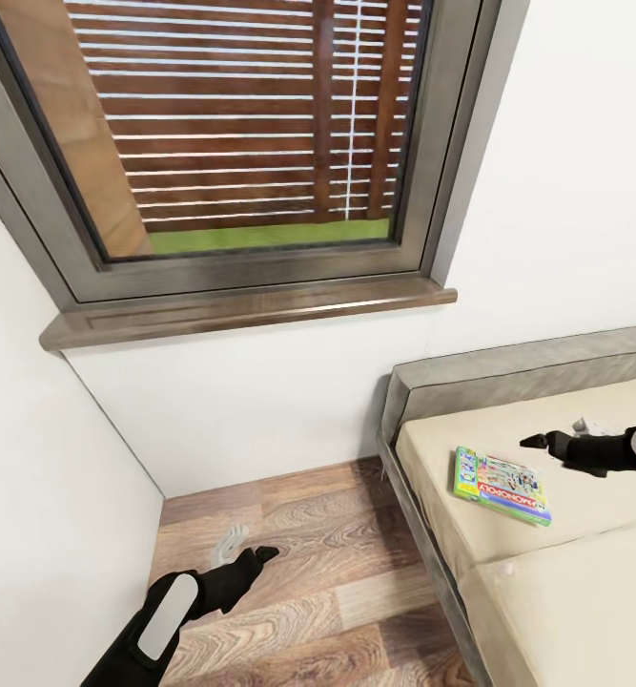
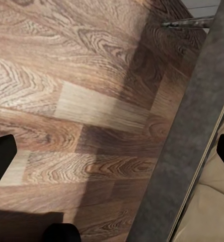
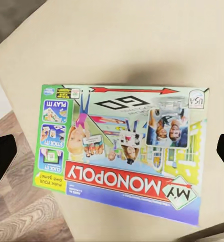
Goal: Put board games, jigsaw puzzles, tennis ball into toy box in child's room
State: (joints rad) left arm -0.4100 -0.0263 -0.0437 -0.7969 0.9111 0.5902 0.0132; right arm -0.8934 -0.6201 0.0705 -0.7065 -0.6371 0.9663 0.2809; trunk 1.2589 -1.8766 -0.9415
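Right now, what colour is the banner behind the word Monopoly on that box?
Red, with white letters, on the Monopoly box; clearest in the right wrist view.

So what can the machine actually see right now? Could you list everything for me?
Green-edged white Monopoly game box: one, lying flat on the bed near its headboard end.
Bed with beige sheet and dark grey frame: one, at the right.
Dark-framed window: one, in the white wall, brown slatted fence and green grass outside.
Brown wood-plank floor: between wall and bed.
Left pincer: black, over the floor, open.
Right pincer: black, open, over the bed beside the game box.
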